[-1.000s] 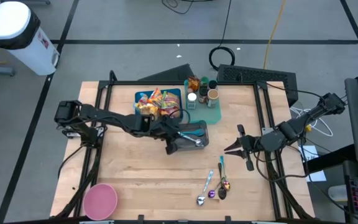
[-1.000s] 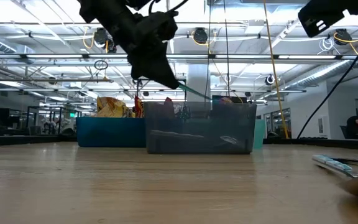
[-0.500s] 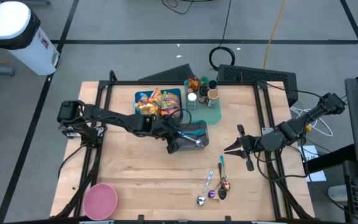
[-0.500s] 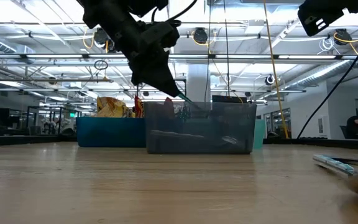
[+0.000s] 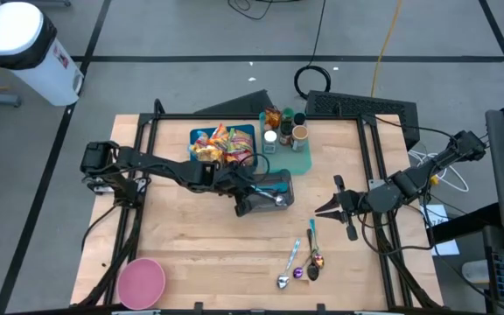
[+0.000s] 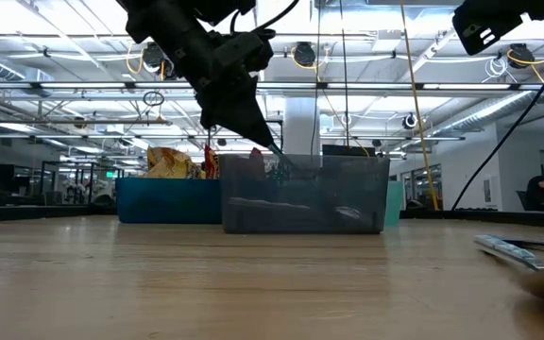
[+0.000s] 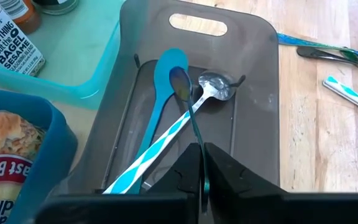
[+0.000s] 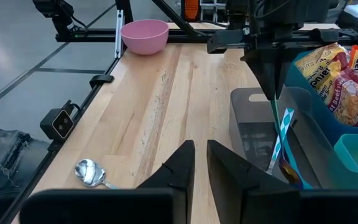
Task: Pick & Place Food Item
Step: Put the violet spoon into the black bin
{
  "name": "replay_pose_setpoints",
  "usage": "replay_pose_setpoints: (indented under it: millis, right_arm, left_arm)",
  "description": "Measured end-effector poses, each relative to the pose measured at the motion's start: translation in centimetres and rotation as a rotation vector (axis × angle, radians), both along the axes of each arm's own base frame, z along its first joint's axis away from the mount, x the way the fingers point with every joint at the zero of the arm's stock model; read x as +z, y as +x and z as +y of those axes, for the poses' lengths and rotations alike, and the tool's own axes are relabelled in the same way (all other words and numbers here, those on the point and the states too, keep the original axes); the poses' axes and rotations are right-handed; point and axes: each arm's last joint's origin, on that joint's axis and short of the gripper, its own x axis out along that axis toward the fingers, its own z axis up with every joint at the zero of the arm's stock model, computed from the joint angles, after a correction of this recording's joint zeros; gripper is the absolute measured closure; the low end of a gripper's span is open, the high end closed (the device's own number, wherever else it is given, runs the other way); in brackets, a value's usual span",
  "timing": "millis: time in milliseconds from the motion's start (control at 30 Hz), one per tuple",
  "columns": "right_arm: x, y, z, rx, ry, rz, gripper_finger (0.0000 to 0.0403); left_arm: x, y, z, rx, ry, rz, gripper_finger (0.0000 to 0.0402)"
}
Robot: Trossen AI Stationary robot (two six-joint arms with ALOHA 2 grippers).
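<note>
- Left gripper (image 5: 245,194) is poised over the near end of the grey bin (image 5: 280,199), fingers (image 7: 219,176) clenched on the thin handle of a dark spoon (image 7: 180,83)
- That spoon slants down from between the fingertips, its bowl out ahead of them, low inside the bin and over the other cutlery; whether it touches them I cannot tell
- Just beyond the fingertips, lying in the bin: a blue spoon (image 7: 164,78) and a silver spoon (image 7: 214,86) with a blue-and-white striped handle
- Low view shows the same gripper (image 6: 264,138) tipped down at the bin's (image 6: 305,194) top edge, the handle slanting into it
- The food items, bright snack packets (image 5: 224,143), sit piled in the blue bin (image 5: 197,136) off to the side of the left fingers, just behind the grey bin; nothing grips them
- Teal tray (image 5: 297,161) with spice jars (image 5: 285,123) sits next to that blue bin
- Right gripper (image 5: 333,207) hangs well away from the bins, fingers released and spread with nothing between them
- Close by those fingers, loose spoons (image 5: 300,262) lie on the table (image 5: 199,245)
- Pink bowl (image 5: 140,282) sits far from both grippers, at the table's corner
</note>
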Motion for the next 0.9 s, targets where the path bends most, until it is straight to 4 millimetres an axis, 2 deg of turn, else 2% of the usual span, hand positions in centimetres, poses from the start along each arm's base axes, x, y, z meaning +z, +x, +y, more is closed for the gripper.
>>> replay_pose_setpoints:
  millis: [100,200,433,600,733,900]
  right_arm:
    - [0.0,0.0,0.0,0.0,0.0,0.0,0.0369]
    - [0.0,0.0,0.0,0.0,0.002,-0.003,0.0368]
    - [0.4,0.1,0.1,0.018,-0.022,-0.044,0.0345]
    - [0.3,0.3,0.3,0.047,-0.03,-0.049,0.0319]
    - [-1.2,0.9,1.0,0.162,0.024,-0.065,0.0288]
    - [-4.1,1.5,2.0,0.32,0.135,-0.084,0.0253]
  left_arm:
    - [0.0,0.0,0.0,0.002,-0.002,-0.001,0.0391]
    - [0.0,0.0,0.0,0.004,-0.003,-0.001,0.0366]
    - [0.1,0.0,0.5,0.128,0.042,-0.014,0.0218]
    - [0.1,0.0,0.8,0.126,0.036,-0.012,0.013]
    - [0.1,0.0,0.8,0.121,0.031,-0.013,0.0088]
    - [0.1,0.0,0.7,0.119,0.031,-0.012,0.0061]
